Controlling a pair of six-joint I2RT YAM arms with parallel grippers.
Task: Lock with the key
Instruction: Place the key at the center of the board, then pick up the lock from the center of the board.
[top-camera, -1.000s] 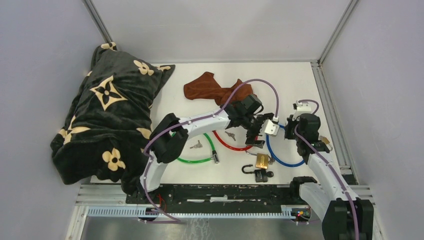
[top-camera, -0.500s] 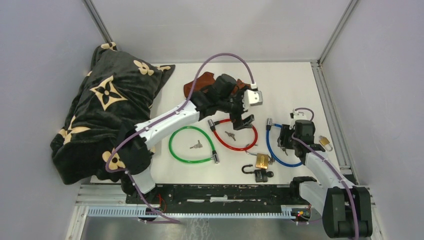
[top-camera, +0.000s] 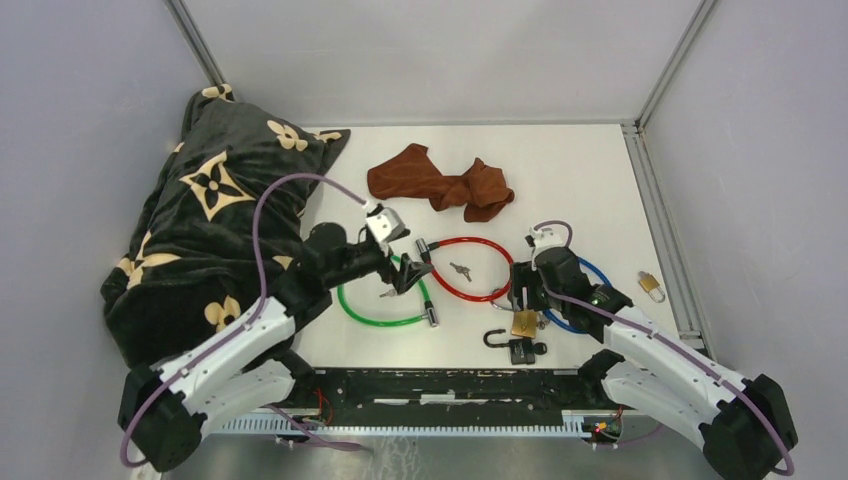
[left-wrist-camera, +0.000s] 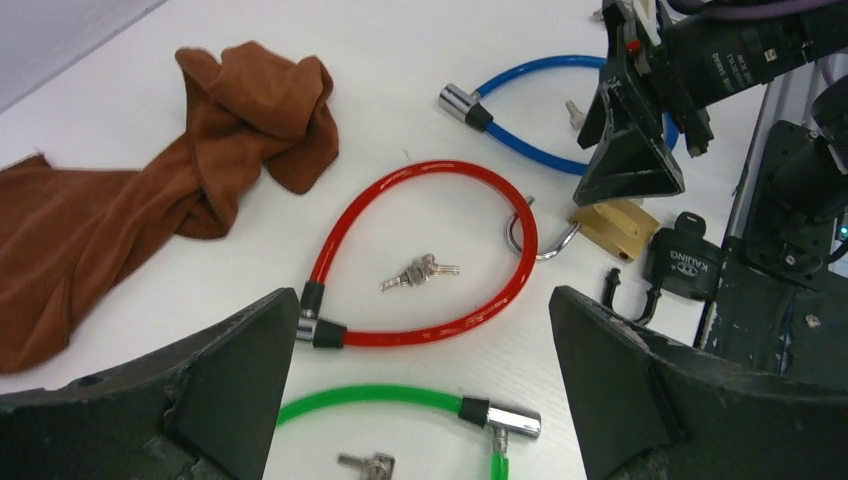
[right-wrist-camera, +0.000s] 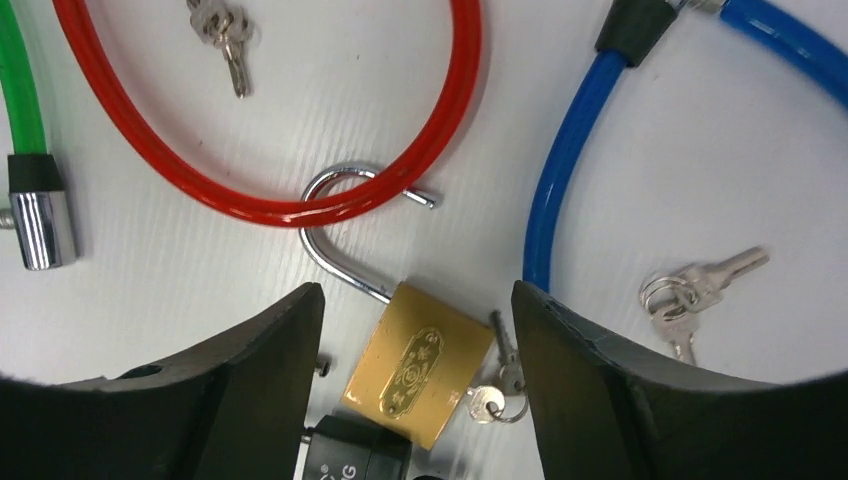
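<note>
**Brass padlock lies crossed with the red cable, so a loose grab may drag both**

The brass padlock (right-wrist-camera: 420, 375) lies near the table's near edge, right of centre. Its open shackle (right-wrist-camera: 335, 255) crosses the red cable lock (right-wrist-camera: 300, 208), and a black padlock (right-wrist-camera: 350, 455) touches its near side. If a finger comes down on the shackle or the cable, it will likely shove the lock askew or pull the red loop along with it.

A small key (right-wrist-camera: 492, 395) sits at the body's right edge, but I cannot tell whether it is seated in the keyway. Another bunch of keys (right-wrist-camera: 690, 290) lies inside the loop of the blue cable lock (right-wrist-camera: 545, 230), so the wrong key could be picked up.

The right pincer (right-wrist-camera: 415, 300) hangs over the padlock with its fingers apart, holding and touching nothing. The left pincer (left-wrist-camera: 420, 400) stands wide open and empty, to the left over the green cable lock (left-wrist-camera: 380, 395).
</note>
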